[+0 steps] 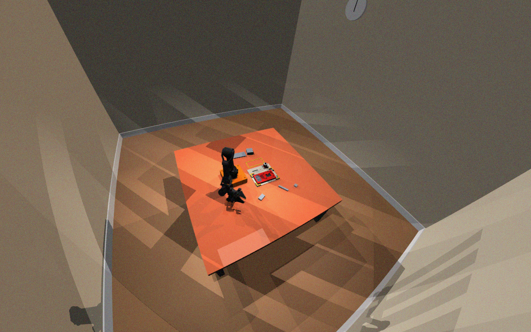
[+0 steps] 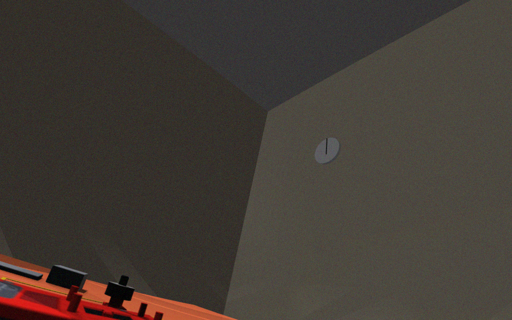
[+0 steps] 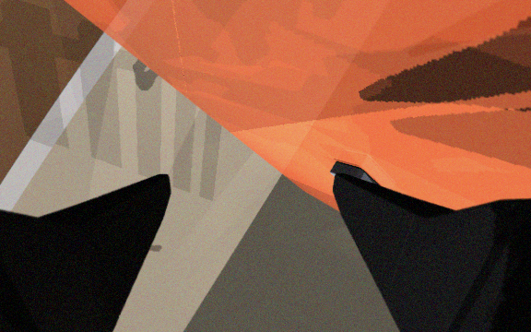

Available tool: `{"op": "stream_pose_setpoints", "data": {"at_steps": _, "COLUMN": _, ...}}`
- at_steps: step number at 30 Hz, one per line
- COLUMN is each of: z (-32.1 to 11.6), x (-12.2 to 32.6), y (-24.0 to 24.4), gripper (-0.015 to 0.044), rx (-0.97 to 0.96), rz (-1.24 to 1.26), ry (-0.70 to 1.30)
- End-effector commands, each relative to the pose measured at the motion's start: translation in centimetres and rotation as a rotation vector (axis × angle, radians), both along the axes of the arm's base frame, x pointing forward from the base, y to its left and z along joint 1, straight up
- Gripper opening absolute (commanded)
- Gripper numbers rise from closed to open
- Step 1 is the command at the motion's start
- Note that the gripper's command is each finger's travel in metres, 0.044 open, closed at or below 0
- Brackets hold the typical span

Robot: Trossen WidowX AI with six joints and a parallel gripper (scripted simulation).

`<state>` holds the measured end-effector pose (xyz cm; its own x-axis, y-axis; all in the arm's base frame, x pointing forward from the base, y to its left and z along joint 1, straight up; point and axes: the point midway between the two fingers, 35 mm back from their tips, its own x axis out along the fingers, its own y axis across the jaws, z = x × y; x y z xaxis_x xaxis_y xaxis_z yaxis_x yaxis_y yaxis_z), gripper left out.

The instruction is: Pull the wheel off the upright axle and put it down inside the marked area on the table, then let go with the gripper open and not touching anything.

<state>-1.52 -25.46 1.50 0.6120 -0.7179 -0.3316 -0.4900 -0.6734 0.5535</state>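
evidently the gripper (image 3: 252,184) is hanging wide apart and empty, while the small, rigid black wheel (image 2: 119,293) is likely wanting a light pinch across its rim.

top: high and far off, looking down on the table (image 1: 234,231).
exterior: at table (image 2: 178,304) height, very near, tilted up past its edge.
wrist: just above the table (image 3: 293,69), between two dark fingers, facing its edge.
shared: the orange table.
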Motion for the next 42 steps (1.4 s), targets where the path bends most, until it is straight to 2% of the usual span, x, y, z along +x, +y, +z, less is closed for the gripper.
{"op": "stream_pose_setpoints", "data": {"at_steps": 1, "z": 0.0, "x": 0.1, "y": -0.1, "gripper": 0.0374, "rx": 0.003, "rz": 0.004, "ry": 0.001}}
{"op": "stream_pose_setpoints", "data": {"at_steps": 4, "z": -0.4, "x": 1.5, "y": -1.0, "gripper": 0.03, "rx": 0.044, "rz": 0.066, "ry": 0.016}}
{"op": "stream_pose_setpoints", "data": {"at_steps": 14, "z": -1.6, "x": 8.7, "y": -3.6, "gripper": 0.03, "rx": 0.166, "rz": 0.339, "ry": 0.158}}
{"op": "stream_pose_setpoints", "data": {"at_steps": 23, "z": -1.7, "x": 16.5, "y": -3.5, "gripper": 0.03, "rx": 0.259, "rz": 0.58, "ry": 0.302}}
{"op": "stream_pose_setpoints", "data": {"at_steps": 31, "z": -1.3, "x": 23.9, "y": -0.8, "gripper": 0.03, "rx": 0.295, "rz": 0.805, "ry": 0.474}}
{"op": "stream_pose_setpoints", "data": {"at_steps": 42, "z": -0.2, "x": 32.3, "y": 6.8, "gripper": 0.03, "rx": 0.239, "rz": 1.114, "ry": 0.732}}
